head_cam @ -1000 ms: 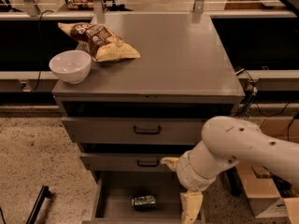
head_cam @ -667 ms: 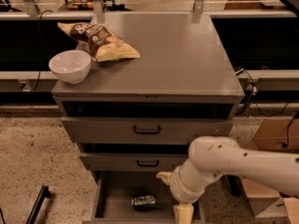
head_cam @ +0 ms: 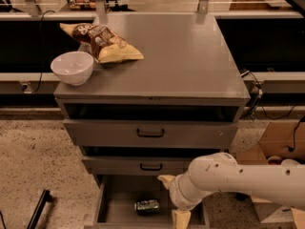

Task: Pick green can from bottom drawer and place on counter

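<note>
The green can lies on its side on the grey floor of the open bottom drawer. My gripper hangs over the right part of that drawer, just right of the can and not touching it. Its two pale yellow fingers are spread apart with nothing between them. The white arm reaches in from the right. The counter is the flat grey top of the cabinet above.
A white bowl and a chip bag sit on the counter's left side. Two upper drawers with black handles are slightly pulled out. A cardboard box stands on the floor at the right.
The arm has moved left and lower, bringing the gripper closer to the can. The can has not moved.
</note>
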Action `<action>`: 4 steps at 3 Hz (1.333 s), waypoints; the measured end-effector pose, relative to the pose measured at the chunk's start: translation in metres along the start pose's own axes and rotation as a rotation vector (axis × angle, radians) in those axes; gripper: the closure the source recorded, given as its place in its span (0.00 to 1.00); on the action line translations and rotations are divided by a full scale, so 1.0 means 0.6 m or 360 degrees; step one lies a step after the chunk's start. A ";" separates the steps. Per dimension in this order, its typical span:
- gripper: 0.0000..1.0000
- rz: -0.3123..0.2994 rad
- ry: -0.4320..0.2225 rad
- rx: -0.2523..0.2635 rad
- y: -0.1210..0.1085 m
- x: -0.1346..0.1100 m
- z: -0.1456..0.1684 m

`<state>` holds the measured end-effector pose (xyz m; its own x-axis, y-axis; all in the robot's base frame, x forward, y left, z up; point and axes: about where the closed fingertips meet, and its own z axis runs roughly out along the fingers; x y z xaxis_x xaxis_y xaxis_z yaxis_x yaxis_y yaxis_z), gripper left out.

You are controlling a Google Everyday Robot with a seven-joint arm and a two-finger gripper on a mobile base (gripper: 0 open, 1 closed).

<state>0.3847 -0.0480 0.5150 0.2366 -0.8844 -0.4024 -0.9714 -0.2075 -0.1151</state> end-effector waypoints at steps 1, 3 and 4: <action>0.00 0.0044 -0.0017 0.0011 -0.004 0.007 0.012; 0.00 0.0285 -0.0023 0.0114 -0.026 0.081 0.154; 0.00 0.0428 -0.0092 0.0256 -0.072 0.106 0.213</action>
<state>0.4442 -0.0420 0.3782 -0.0230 -0.8725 -0.4881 -0.9850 0.1032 -0.1380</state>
